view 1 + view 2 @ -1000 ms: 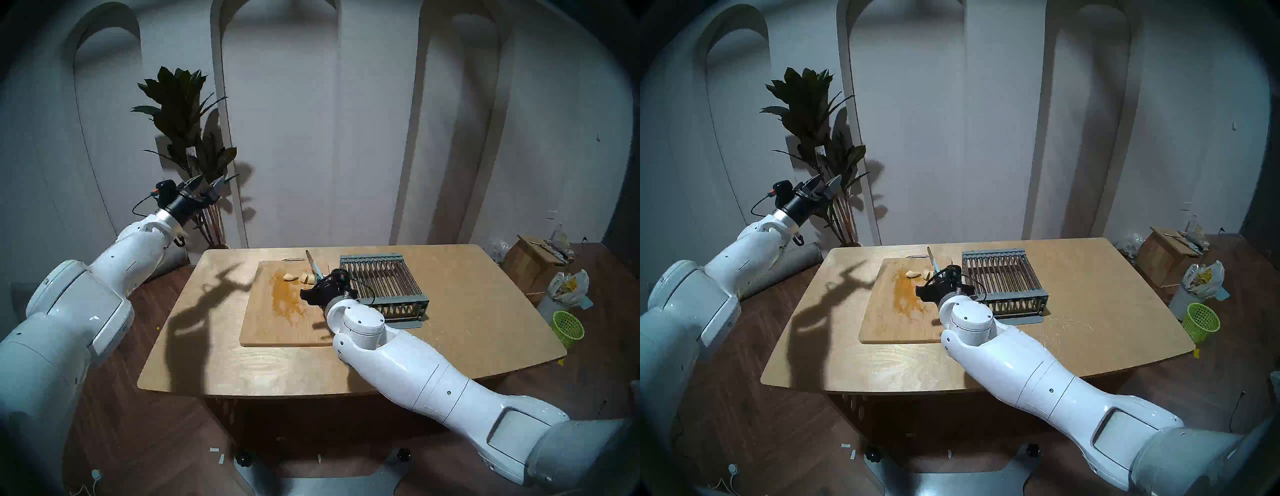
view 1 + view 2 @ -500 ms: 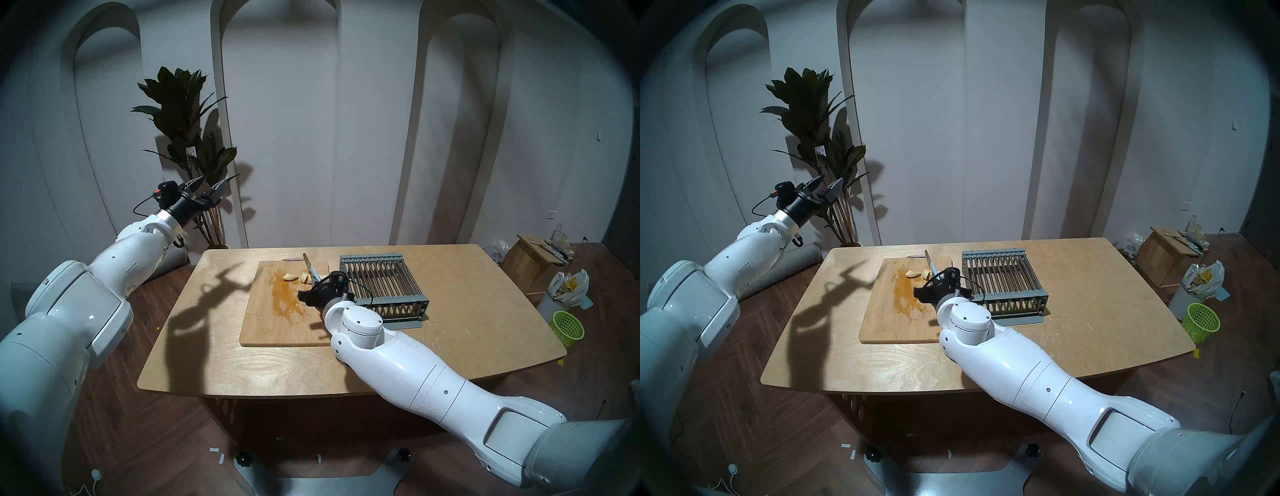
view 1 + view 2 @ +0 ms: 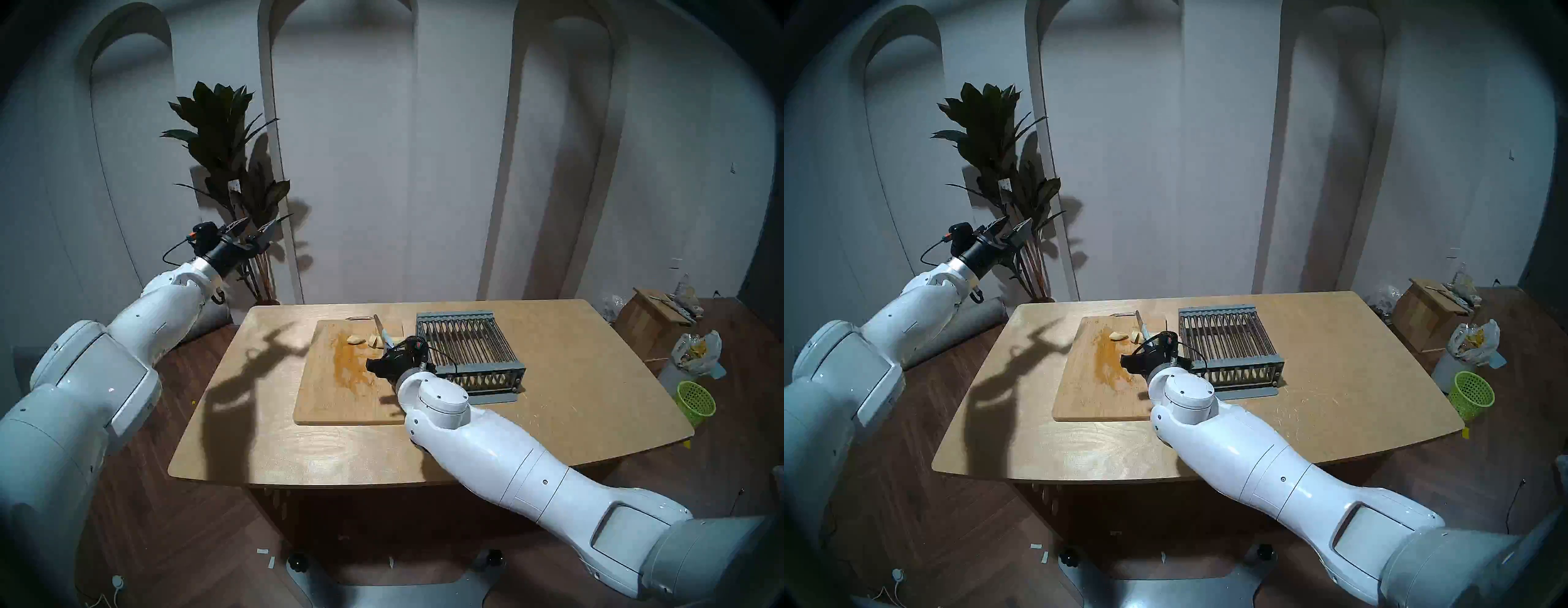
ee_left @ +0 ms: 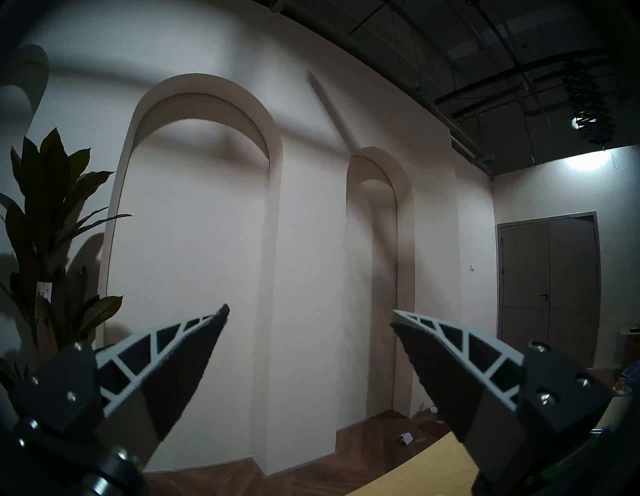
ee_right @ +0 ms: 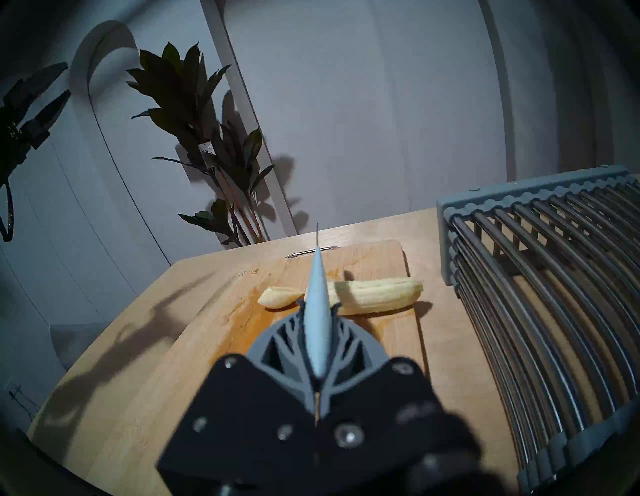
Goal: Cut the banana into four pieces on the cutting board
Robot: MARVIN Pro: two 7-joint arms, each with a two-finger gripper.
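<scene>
The right gripper (image 5: 317,313) is clamped tight on the pale blue handle of a knife (image 5: 316,304), its blade edge-down and pointing away over the far end of the cutting board (image 5: 242,332). Just beyond the fingertips lies the banana (image 5: 377,294), peeled and already parted: a short tapered end piece (image 5: 278,297) rests to the left of the blade line, and a much longer section stretches to the right, toward the grey slatted rack (image 5: 554,277) that stands just beside the board. Both pieces sit on the board's far half, near its small metal handle, beyond an orange-brown stain on the wood.

From the room, only these two pieces can be made out; whether the blade hides a further cut cannot be told. By that count one cut appears done, and the long section would still need dividing to reach four pieces.

Off to the side, the left gripper (image 4: 310,317) hangs high above the floor, well apart from the table (image 3: 339,450), its fingers spread wide and empty, pointing at the arched wall beside a potted plant (image 3: 225,140).
</scene>
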